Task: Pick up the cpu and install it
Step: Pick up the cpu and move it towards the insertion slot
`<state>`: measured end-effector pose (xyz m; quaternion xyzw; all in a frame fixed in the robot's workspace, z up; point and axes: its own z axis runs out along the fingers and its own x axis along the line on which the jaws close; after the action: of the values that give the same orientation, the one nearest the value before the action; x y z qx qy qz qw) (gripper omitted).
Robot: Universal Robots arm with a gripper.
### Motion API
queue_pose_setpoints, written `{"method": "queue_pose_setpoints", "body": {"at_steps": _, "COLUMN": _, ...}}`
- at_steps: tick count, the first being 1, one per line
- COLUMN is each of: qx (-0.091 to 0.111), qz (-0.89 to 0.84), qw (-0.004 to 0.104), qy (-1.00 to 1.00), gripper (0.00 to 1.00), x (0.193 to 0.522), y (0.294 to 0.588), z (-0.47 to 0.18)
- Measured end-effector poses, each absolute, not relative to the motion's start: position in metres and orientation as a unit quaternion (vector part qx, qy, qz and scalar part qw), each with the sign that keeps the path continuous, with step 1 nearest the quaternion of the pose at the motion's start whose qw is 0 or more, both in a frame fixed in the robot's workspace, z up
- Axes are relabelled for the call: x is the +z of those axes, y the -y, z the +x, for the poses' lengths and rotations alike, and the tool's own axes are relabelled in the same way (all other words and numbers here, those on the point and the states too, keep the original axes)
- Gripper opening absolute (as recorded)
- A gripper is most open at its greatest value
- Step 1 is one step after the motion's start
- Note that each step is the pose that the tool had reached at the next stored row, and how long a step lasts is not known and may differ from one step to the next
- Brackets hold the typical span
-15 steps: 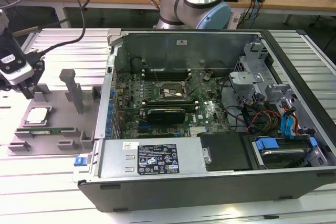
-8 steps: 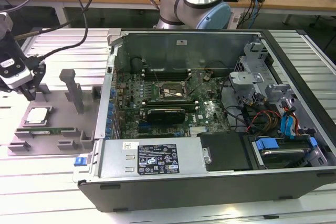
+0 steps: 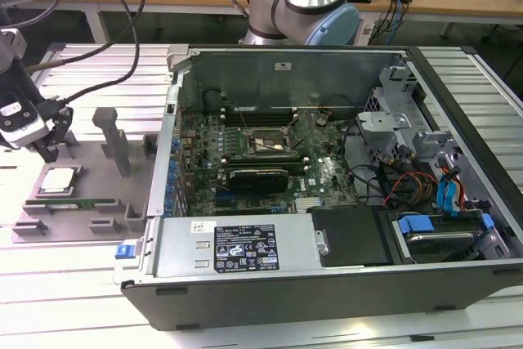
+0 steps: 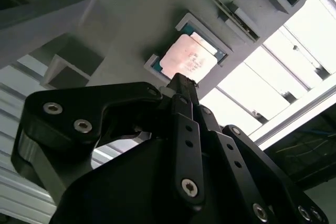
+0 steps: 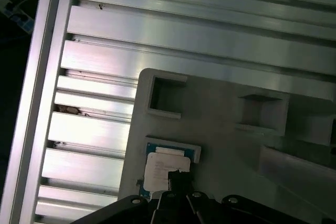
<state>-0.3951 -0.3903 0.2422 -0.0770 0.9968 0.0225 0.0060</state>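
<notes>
The arm reaches down at the exterior view's left, its gripper (image 3: 51, 149) poised just over the cpu (image 3: 59, 179) (seated in a grey fixture (image 3: 98, 179)), jaws pressed together and holding nothing.

We record the cpu (image 4: 188, 60) as silvery-grey on top with a blue-green rim. The gripper (image 4: 182, 81) is black, the holder plate (image 5: 220, 145) plain matt grey, and the table (image 5: 184, 35) silver with ribbed stripes. The motherboard (image 3: 327, 171) is green; the case latch (image 3: 122, 249) is blue.
</notes>
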Motion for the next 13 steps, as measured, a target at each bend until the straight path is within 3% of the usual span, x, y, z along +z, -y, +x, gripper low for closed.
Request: {"method": "queue_pose_setpoints", "body": {"at_steps": 13, "qx": 0.021, "qz": -0.043, "qw": 0.005, "qy": -0.999, "gripper": 0.11, "x": 0.216, "y": 0.395, "z": -0.399}}
